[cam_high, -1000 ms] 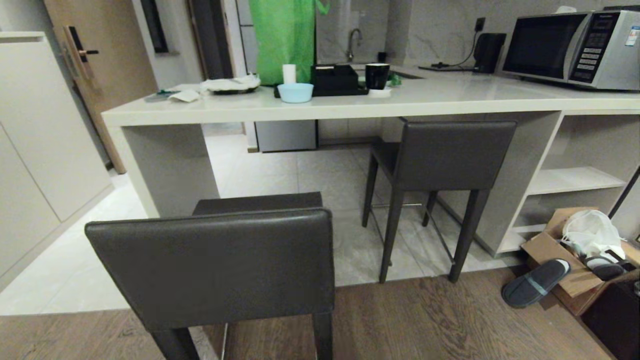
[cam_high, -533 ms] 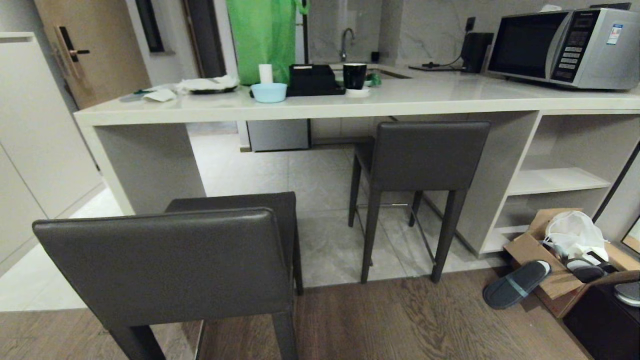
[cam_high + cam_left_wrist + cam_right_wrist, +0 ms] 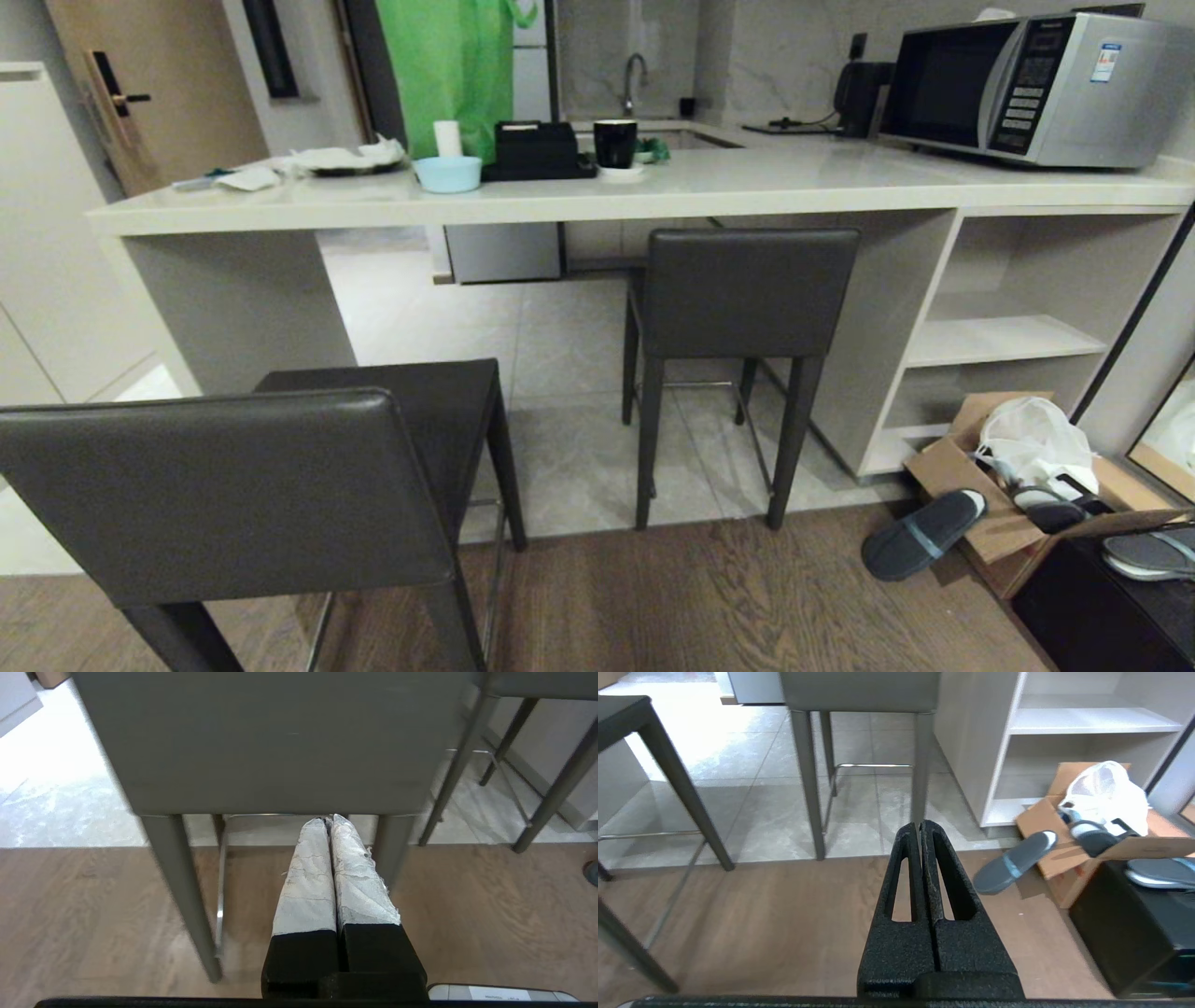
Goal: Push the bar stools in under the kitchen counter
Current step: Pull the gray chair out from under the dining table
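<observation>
Stools are waiting unpushed. Left gripper [image 3: 331, 819], fingers pressed together and empty, is hanging just behind the near bar stool [image 3: 243, 495], which is standing well out from the kitchen counter [image 3: 560, 201]. Right gripper [image 3: 920, 826] — also pressed together — is facing the far bar stool [image 3: 742, 299], only partly under. Approach step, seemingly — next calls for contact on the near backrest.

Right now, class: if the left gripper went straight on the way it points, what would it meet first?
Probably the near bar stool: the shut left gripper points at its backrest's lower edge, though depth is unclear.
</observation>
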